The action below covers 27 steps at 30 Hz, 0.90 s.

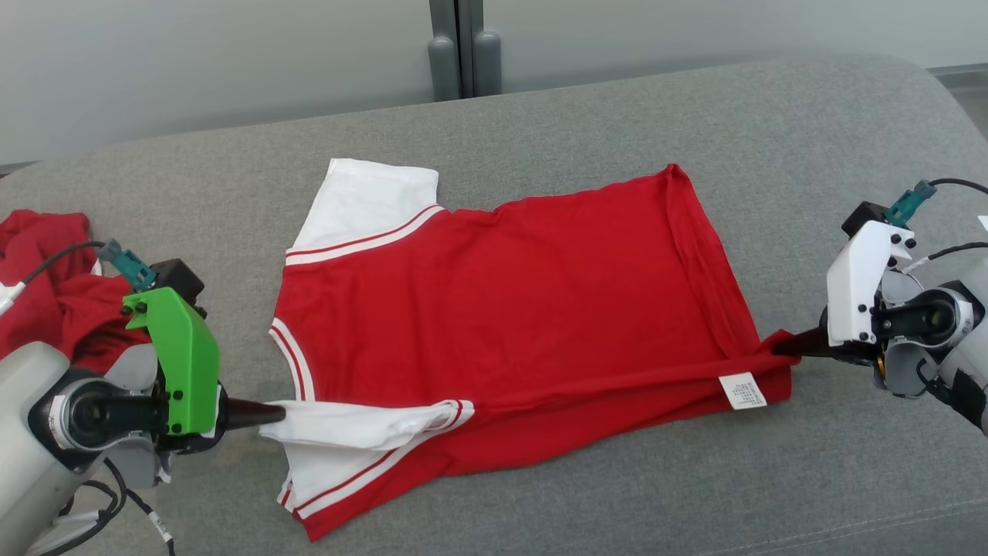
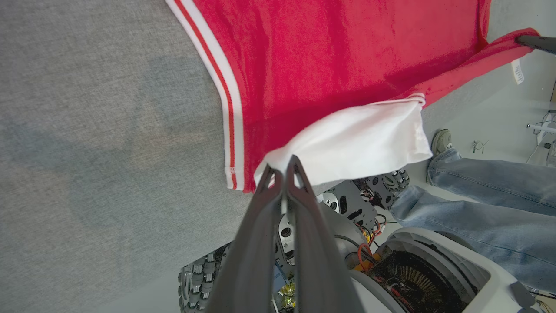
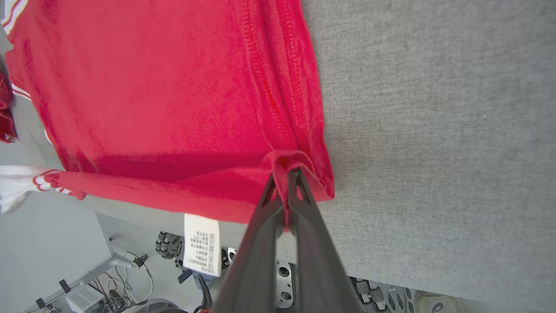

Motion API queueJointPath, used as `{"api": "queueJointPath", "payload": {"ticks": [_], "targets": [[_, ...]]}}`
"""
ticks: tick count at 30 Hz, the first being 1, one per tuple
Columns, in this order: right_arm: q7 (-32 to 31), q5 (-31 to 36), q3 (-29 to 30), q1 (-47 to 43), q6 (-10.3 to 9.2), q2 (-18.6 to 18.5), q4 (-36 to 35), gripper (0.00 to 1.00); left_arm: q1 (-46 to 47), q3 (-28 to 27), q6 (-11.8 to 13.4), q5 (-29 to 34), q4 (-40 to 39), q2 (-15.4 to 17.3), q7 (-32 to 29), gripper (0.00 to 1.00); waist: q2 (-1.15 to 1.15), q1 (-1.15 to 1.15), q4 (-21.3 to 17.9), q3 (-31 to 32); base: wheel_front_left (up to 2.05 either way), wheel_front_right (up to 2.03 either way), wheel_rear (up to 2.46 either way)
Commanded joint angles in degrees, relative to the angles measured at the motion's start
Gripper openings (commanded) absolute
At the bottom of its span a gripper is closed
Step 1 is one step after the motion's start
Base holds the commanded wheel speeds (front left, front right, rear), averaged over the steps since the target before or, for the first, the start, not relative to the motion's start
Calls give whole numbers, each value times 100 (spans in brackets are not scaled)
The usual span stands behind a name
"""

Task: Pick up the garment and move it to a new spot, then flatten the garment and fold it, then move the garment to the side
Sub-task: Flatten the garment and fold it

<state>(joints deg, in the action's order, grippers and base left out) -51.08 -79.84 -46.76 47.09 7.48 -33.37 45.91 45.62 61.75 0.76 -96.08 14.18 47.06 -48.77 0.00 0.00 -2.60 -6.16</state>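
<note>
Garment: a red shirt (image 1: pixel 509 309) with white sleeves lies spread on the grey padded surface (image 1: pixel 772 154), near the middle. The neck end points to the robot's left and the hem to its right.
Left gripper: the left gripper (image 1: pixel 272 415) is at the neck end, on the near side. Its two dark fingers are pressed together on the tip of the near white sleeve (image 1: pixel 363 421).
Right gripper: the right gripper (image 1: pixel 781 345) is at the hem end. Its fingers are closed tight on the near red hem corner, and a small fold of cloth sits between them.
Near edge: between the two grippers the cloth makes one long, stretched red ridge, a little raised above the rest of the shirt.
Far sleeve: the other white sleeve (image 1: pixel 370 201) lies flat on the far side.
Care label: a small white label (image 1: pixel 742 391) hangs from the ridge, close to the right gripper.
Other cloth: a crumpled red cloth (image 1: pixel 46 286) lies at the left, behind the left arm and apart from the shirt.
Person: a leg in blue jeans (image 2: pixel 486 204) with a pale shoe (image 2: pixel 441 140) is beyond the edge of the surface.
</note>
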Motion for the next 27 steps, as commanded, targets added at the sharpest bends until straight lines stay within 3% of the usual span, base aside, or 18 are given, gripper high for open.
{"api": "queueJointPath", "payload": {"ticks": [1, 2, 3, 4, 5, 6, 11, 15, 22, 24, 27], "targets": [[44, 38, 58, 77, 2, 78, 91, 0, 72, -33, -75, 17, 120, -85, 55, 0, 0, 0, -5, 0, 0, 0, 0], [91, 21, 97, 105, 2, 145, 154, 0, 86, -56, -127, 31, 210, -149, 113, 0, 0, 0, -6, 1, 0, 0, 0], [117, 9, 129, 122, 2, 187, 199, 15, 105, -83, -168, 60, 280, -208, 190, 0, 0, 0, -6, 3, 0, 0, 0], [161, 25, 153, 134, 2, 234, 257, 54, 114, -103, -211, 75, 374, -287, 267, 5, 0, 0, -6, 10, 0, 0, 0], [203, 55, 165, 142, 2, 269, 303, 100, 113, -110, -245, 94, 439, -343, 314, 79, 0, 0, -7, 15, 0, 0, 0], [269, 89, 179, 151, 2, 311, 361, 100, 106, -121, -279, 112, 533, -417, 374, 100, 0, 0, -7, 23, 0, 0, 0], [669, 117, 341, 190, 2, 475, 476, 100, 154, -53, -440, 314, 844, -579, 550, 100, 0, 0, 10, 77, 0, 0, 0], [1779, 251, 596, 117, 2, 408, 98, 100, 215, -94, -630, 775, 926, -579, 1163, 100, 0, 0, 36, 150, 0, 0, 0], [4545, 731, 1011, -506, 2, 205, -1057, 100, -132, -373, -738, 2164, 698, -445, 3846, 100, 0, 0, 61, 270, 0, 0, 0], [5351, 1042, 1051, -720, 2, 139, -1324, 100, -322, -458, -587, 2498, 599, -423, 4609, 100, 0, 0, 57, 310, 0, 0, 0], [6321, 1448, 1161, -1181, 1, 112, -1568, 100, -696, -593, -103, 2868, 416, -401, 5608, 100, 0, 0, 73, 376, 0, 0, 0]]}}
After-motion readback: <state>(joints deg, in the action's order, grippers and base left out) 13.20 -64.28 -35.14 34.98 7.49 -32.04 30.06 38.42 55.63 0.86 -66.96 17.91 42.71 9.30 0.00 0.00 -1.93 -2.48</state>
